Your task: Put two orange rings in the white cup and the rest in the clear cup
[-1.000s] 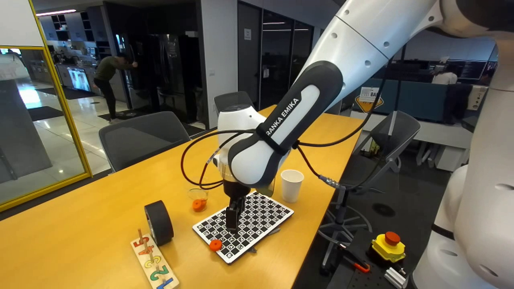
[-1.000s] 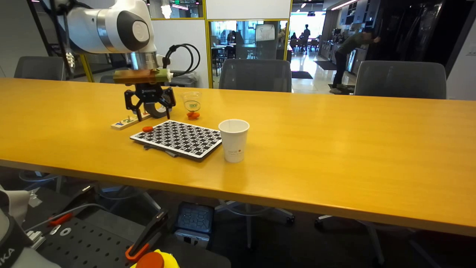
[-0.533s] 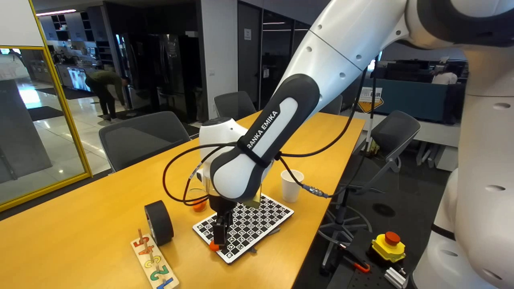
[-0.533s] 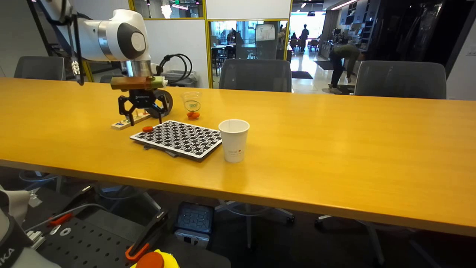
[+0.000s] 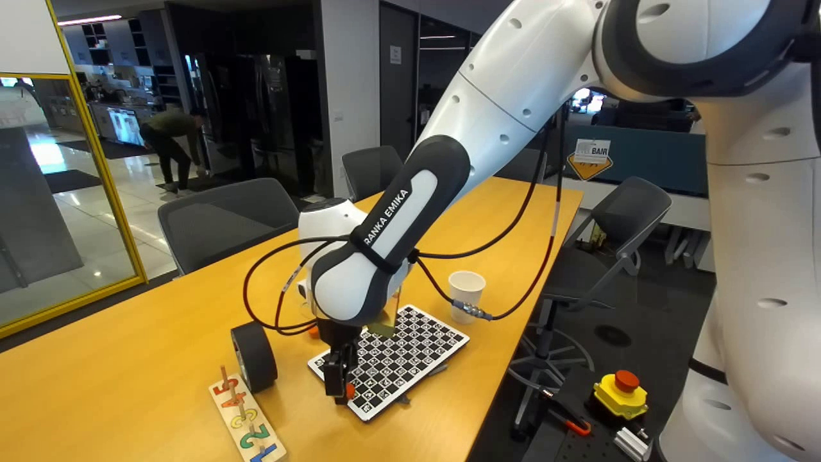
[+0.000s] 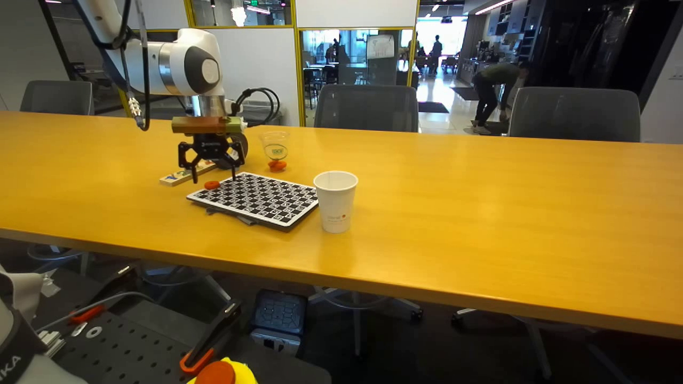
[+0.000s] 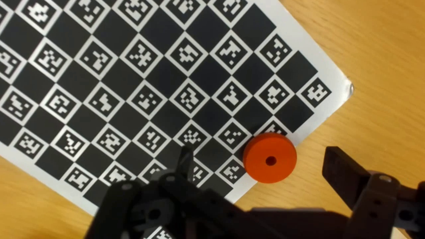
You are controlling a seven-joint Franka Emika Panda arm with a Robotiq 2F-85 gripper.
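An orange ring [image 7: 270,158] lies flat across the edge of the checkered board, partly overhanging the table; it also shows in both exterior views [image 5: 350,391] [image 6: 212,185]. My gripper [image 7: 259,150] is open and empty, one finger on each side of the ring and apart from it. In the exterior views the gripper [image 5: 338,388] [image 6: 214,178] hangs just above the ring. The white cup [image 6: 336,205] stands upright by the board's near corner [image 5: 466,292]; its inside is hidden. The clear cup [image 6: 275,144] stands behind the board with orange rings [image 6: 277,166] at its bottom.
The checkered board [image 5: 410,346] lies on the wooden table [image 6: 480,213]. A black roll [image 5: 254,356] and a wooden number board with pegs [image 5: 247,417] stand beside it. A yellow-and-red button box [image 5: 620,394] sits by the robot base. Cables loop from the arm.
My open gripper has moved across the checkered board and lowered to the orange ring at its edge. The ring and cups have not moved.
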